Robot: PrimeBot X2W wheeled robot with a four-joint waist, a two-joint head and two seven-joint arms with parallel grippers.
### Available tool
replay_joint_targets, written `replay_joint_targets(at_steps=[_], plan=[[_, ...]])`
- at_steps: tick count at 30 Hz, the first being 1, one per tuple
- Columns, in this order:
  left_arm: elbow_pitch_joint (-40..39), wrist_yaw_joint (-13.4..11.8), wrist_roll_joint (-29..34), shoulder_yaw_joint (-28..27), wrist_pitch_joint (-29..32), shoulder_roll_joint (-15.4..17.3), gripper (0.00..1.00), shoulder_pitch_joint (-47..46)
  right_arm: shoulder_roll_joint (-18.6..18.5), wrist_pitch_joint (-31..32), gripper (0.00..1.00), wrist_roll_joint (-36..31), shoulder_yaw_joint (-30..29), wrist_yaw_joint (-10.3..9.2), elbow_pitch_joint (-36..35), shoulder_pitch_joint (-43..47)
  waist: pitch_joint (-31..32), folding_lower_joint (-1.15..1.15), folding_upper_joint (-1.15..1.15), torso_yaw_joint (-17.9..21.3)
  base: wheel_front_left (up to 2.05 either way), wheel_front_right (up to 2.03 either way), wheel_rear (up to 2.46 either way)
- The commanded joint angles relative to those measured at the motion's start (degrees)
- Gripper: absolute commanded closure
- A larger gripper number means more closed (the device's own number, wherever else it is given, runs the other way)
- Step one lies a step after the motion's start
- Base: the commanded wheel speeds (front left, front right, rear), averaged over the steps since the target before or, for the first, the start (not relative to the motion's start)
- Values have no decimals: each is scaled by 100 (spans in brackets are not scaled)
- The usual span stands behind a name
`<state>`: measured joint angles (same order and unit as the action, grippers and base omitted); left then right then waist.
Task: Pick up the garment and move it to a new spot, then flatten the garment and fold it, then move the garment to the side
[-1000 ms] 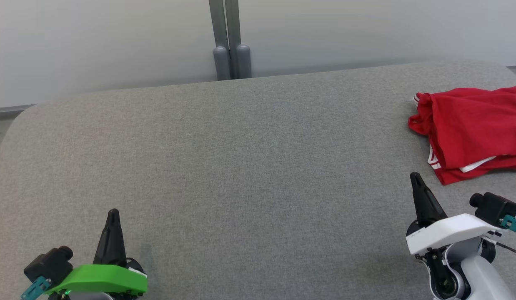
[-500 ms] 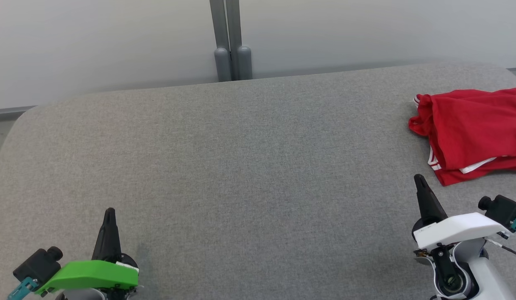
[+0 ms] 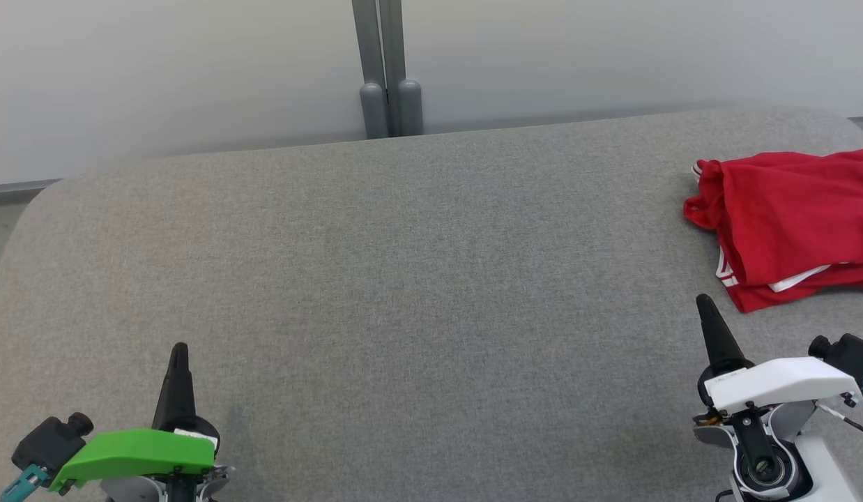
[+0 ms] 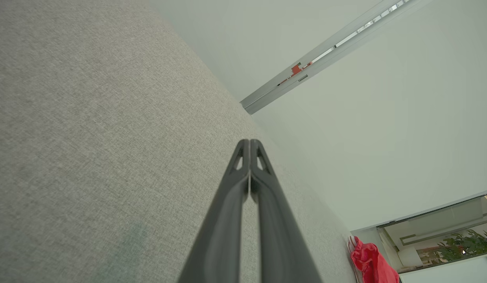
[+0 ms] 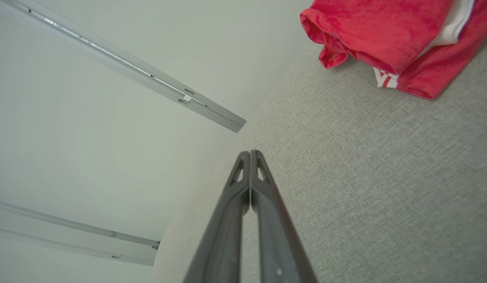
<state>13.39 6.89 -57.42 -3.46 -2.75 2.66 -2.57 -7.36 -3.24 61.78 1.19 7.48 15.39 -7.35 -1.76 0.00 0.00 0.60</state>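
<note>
Task looks finished to me: red fabric garment with white trim [image 3: 787,223] lies folded at right edge of grey fabric counter [image 3: 403,279]; left claw [image 3: 179,352] and right claw [image 3: 704,307] clenched, empty.

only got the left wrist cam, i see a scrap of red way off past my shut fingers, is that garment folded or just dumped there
observer: Head view shows the red garment folded over in layers at the right end of the grey fabric surface, a bit loose at its left end.
operator: ok is the right gripper on it
observer: No. The right gripper sits just short of the garment's near corner, apart from it, jaws shut on nothing.
operator: any detail on that near corner
observer: Right wrist view shows white trim with red stripes peeking out between the layers there.
</note>
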Motion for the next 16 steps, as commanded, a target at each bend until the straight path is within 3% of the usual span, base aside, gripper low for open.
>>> replay_joint_targets(at_steps=[1,16], plan=[[-42,28,-178,-37,41,25,100,-152,3,52,100,163,-60,2,-79,-15,4,0,0,-1,0,0,0],[-13,40,-1047,-115,277,28,100,-227,113,294,100,935,-246,3,-101,30,36,0,0,-14,0,0,0]])
